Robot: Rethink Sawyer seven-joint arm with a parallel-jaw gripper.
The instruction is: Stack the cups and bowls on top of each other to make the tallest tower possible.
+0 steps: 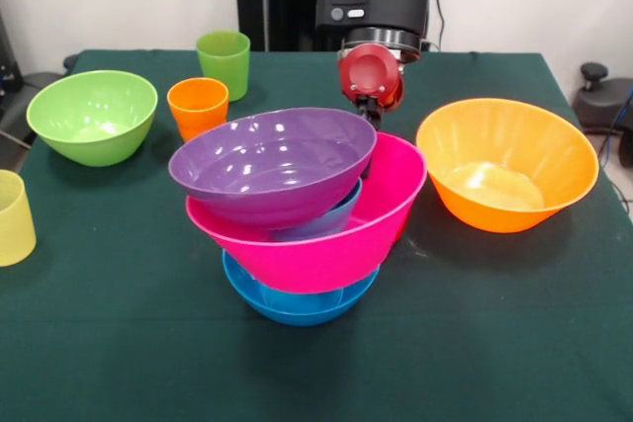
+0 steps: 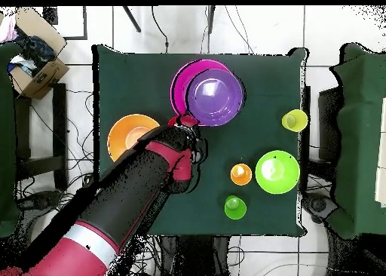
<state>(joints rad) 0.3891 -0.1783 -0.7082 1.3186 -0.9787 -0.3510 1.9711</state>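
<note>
**At worktop centre: four-bowl tower leaning, claw behind its rim**

At the middle of the green worktop (image 1: pixel 119 343) stands the tower (image 1: pixel 297 214): large blue bowl (image 1: pixel 297 305) at the bottom, pink bowl (image 1: pixel 326 234) on it, small blue bowl (image 1: pixel 321 222) showing as a sliver inside the pink, purple bowl (image 1: pixel 272 165) on top. Purple sits tilted and shifted off-centre in the front view, overhanging the pink rim on that side. Pink also looks tipped.

The claw (image 1: pixel 371 106) hangs just behind the tower's far rim, under the red wrist; its tips are hidden by the purple and pink bowls, so cannot tell if it is wide, narrow or holding anything. Overhead view puts the claw (image 2: pixel 183 122) right at the pink rim.

Loose items: orange bowl (image 1: pixel 506 165) beside the tower, apart from it; lime green bowl (image 1: pixel 92 116) well apart at the other side; orange cup (image 1: pixel 198 106) and green cup (image 1: pixel 224 61) behind, near each other; pale yellow cup (image 1: pixel 12 216) at the worktop edge. Red cup just seen at the claw, by the pink rim.

Risks, as judged:
- Claw is so close to the rim that any sideways move or lift could nudge pink and slide purple off.
- Stack is uneven already; adding weight on the tilted purple bowl likely tips it toward the overhang.
- Glossy plastic, little grip between bowls, so a slip could topple the upper bowls.
- Small blue bowl is a narrow seat for purple.
</note>
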